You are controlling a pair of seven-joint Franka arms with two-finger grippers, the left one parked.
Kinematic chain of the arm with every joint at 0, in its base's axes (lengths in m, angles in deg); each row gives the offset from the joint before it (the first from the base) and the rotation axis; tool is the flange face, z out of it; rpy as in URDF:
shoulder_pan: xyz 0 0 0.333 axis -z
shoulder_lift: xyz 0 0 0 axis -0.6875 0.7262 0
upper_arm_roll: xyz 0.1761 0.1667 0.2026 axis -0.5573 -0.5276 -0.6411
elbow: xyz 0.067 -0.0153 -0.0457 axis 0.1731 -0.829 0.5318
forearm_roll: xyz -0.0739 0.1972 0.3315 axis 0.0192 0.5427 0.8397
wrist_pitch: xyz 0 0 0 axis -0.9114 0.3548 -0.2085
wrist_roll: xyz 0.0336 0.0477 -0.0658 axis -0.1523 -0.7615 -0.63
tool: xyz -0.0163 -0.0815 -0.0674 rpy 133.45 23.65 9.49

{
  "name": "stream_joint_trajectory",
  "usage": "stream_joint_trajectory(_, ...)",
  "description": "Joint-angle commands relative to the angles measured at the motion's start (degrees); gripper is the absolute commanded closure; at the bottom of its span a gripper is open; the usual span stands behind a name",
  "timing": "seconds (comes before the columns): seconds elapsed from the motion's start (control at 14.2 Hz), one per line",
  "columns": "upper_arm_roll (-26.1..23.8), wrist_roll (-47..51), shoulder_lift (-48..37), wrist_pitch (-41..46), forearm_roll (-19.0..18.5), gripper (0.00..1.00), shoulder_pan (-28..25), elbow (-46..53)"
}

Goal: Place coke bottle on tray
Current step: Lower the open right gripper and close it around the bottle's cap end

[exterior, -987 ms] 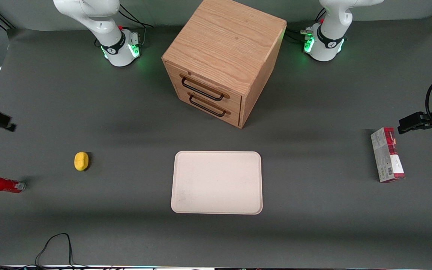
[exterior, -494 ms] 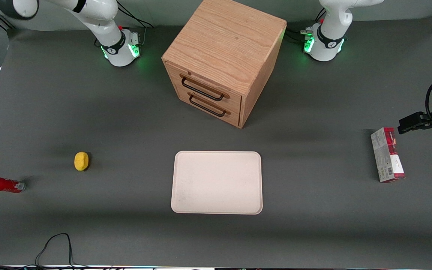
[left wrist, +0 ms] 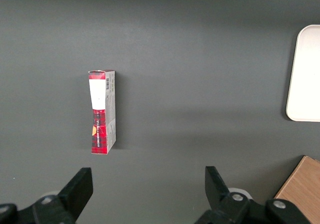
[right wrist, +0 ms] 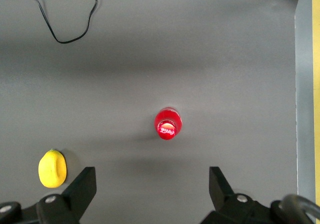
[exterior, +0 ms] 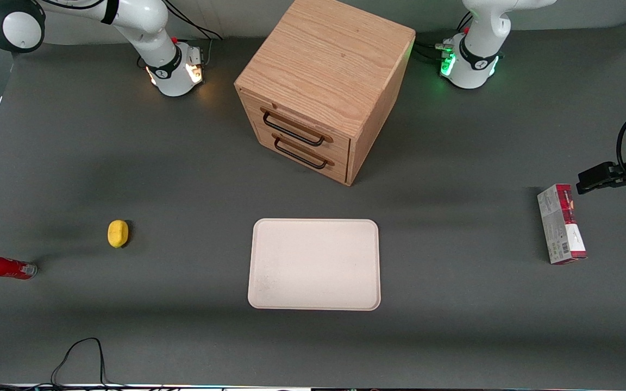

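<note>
The coke bottle [exterior: 0,267] is a slim red bottle at the working arm's end of the table. In the right wrist view I look straight down on its red cap [right wrist: 168,124], so it stands upright. My right gripper [right wrist: 151,179] hangs high above the table close to the bottle, open, with nothing between its two dark fingers [right wrist: 86,180]. The front view does not show the gripper. The cream-white tray [exterior: 314,264] lies flat mid-table, in front of the wooden drawer box, with nothing on it.
A yellow lemon [exterior: 118,233] lies between bottle and tray, slightly farther from the front camera. The wooden two-drawer box [exterior: 324,87] stands farther back. A red-and-grey carton [exterior: 561,224] lies toward the parked arm's end. A black cable [exterior: 82,353] loops at the near table edge.
The working arm's gripper, seen at the front view's edge a second ago, has moved down and sideways out of that view. The light on that arm's base has gone from green to orange.
</note>
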Motion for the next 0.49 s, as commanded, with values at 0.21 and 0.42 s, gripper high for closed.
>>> stream_joint_trajectory(0.21,-0.43,-0.74,2.43,0.33,0.03,0.00,-0.64,0.89)
stream_joint_trajectory(0.42,-0.52,-1.09,4.18,-0.19,0.03,0.00,-0.55,-0.27)
